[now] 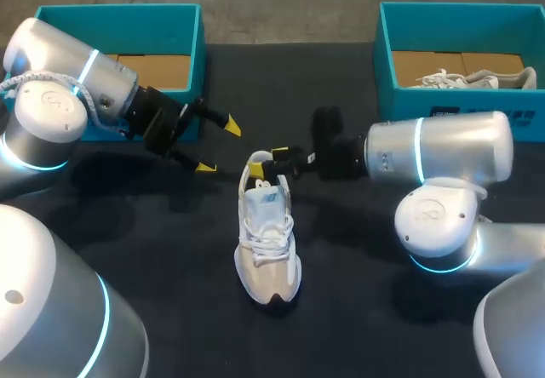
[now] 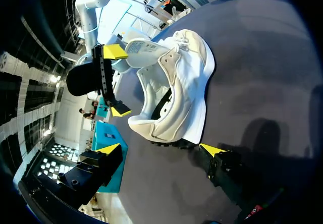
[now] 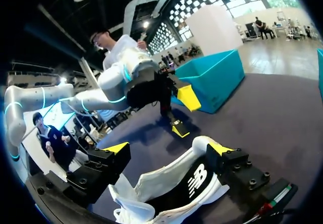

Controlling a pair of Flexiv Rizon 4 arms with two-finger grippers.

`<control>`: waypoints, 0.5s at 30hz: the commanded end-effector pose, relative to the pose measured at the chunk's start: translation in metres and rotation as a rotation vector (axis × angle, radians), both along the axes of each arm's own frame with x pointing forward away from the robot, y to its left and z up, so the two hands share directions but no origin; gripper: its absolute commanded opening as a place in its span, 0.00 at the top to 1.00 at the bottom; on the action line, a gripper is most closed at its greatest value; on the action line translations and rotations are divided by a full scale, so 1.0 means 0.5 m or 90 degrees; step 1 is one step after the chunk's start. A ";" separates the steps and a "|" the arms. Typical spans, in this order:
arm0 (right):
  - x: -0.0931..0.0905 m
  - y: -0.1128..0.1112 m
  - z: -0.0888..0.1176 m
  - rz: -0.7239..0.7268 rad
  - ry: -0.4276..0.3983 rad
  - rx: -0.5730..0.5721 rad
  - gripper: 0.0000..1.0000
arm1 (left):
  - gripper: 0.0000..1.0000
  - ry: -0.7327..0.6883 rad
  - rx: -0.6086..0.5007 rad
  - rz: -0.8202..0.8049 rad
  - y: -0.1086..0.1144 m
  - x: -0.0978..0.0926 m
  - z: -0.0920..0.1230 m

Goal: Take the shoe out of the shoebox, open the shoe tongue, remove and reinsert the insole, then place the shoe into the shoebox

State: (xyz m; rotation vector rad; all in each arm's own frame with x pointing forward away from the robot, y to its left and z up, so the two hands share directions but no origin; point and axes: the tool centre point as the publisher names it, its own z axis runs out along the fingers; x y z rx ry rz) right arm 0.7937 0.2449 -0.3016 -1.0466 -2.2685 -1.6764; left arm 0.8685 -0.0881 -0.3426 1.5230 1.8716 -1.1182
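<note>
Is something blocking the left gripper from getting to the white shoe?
Nothing visible does. Only bare table lies between the open left gripper and the shoe. The right gripper sits at the shoe's heel end, coming in from the other side.

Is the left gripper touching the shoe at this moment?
Apart. The head view shows bare table between the left gripper and the heel of the shoe.
</note>
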 end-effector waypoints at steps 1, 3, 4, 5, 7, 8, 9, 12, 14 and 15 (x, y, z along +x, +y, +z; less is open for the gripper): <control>-0.005 -0.004 0.024 -0.016 0.003 -0.028 0.00 | 0.00 -0.001 0.000 0.001 0.000 -0.001 -0.001; -0.005 -0.004 0.032 -0.028 0.004 -0.045 0.00 | 0.00 -0.001 0.000 0.001 0.000 -0.001 -0.001; -0.006 -0.005 0.036 -0.028 0.003 -0.045 0.00 | 0.00 -0.001 0.000 0.001 0.000 -0.001 -0.001; -0.007 -0.006 0.039 -0.031 0.002 -0.048 0.00 | 0.00 -0.001 0.000 0.001 0.000 -0.001 -0.001; -0.010 -0.008 0.047 -0.043 0.003 -0.058 0.00 | 0.00 -0.001 0.000 0.001 0.000 -0.001 -0.001; -0.010 -0.009 0.048 -0.044 0.003 -0.059 0.00 | 0.00 -0.001 0.000 0.001 0.000 -0.001 -0.001; -0.013 -0.011 0.056 -0.056 0.003 -0.075 0.00 | 0.00 -0.001 0.000 0.001 0.000 -0.001 -0.001; -0.019 -0.013 0.070 -0.071 0.001 -0.094 0.04 | 0.00 -0.001 0.000 0.001 0.000 -0.001 -0.001; -0.021 -0.013 0.074 -0.077 0.002 -0.103 0.11 | 0.00 -0.001 0.000 0.001 0.000 -0.001 -0.001; -0.022 -0.014 0.080 -0.083 0.001 -0.119 0.36 | 0.00 -0.001 0.000 0.001 0.000 -0.001 -0.001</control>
